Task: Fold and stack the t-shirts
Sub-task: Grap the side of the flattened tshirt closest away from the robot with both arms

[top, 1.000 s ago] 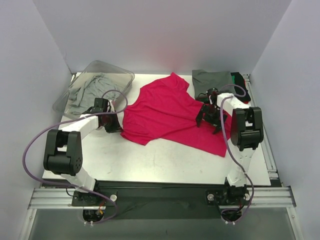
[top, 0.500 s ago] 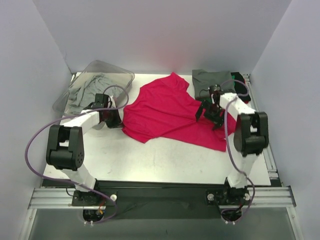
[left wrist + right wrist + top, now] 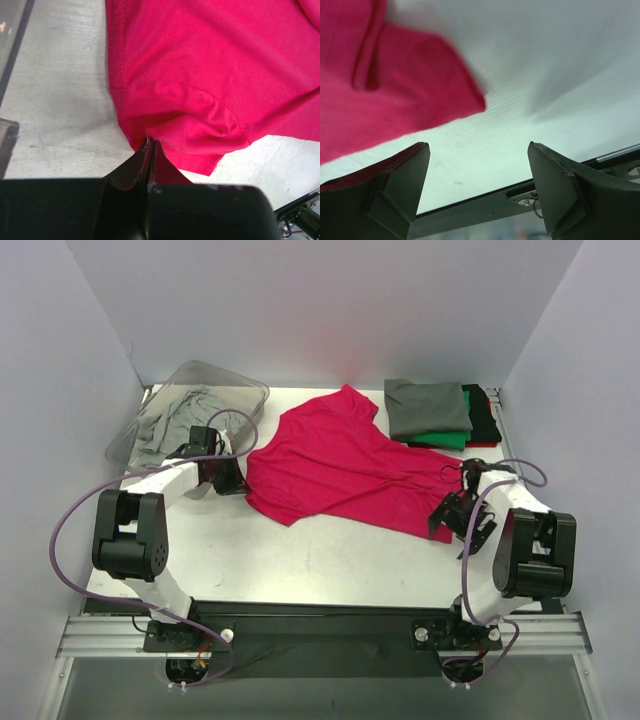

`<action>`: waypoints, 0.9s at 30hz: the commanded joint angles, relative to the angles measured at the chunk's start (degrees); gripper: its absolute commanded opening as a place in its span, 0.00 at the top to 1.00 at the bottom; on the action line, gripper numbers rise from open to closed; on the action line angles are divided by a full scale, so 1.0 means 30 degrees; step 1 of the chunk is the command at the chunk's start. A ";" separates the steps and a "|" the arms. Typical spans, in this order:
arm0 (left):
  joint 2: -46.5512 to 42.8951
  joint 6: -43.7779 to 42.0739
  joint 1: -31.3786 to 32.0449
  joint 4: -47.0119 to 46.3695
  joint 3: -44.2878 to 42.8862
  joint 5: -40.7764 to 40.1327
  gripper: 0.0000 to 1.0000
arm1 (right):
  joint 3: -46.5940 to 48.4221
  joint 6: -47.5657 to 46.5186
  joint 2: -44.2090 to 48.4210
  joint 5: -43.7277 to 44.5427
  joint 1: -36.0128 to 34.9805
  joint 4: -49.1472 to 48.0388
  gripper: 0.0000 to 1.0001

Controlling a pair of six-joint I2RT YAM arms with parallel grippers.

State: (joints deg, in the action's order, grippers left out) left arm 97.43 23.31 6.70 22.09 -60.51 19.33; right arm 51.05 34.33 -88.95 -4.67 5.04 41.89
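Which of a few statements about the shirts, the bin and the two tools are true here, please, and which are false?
1. The left tool is shut on the red shirt's edge. True.
2. The right tool grips the red shirt. False: it is open and holds nothing, near the shirt's corner.
3. A dark grey shirt tops the folded stack. True.
4. The bin holds a green shirt. False: the light grey cloth lies in it.
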 commanded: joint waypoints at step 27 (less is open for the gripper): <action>-0.0220 0.0023 -0.0124 -0.0712 -0.0426 0.0646 1.00 | -0.0404 -0.0427 -0.2166 -0.0348 0.2510 -0.2213 0.56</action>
State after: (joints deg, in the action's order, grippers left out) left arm 97.43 23.35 6.70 21.78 -60.49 20.18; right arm 50.68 32.16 -93.67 -5.80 12.40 35.07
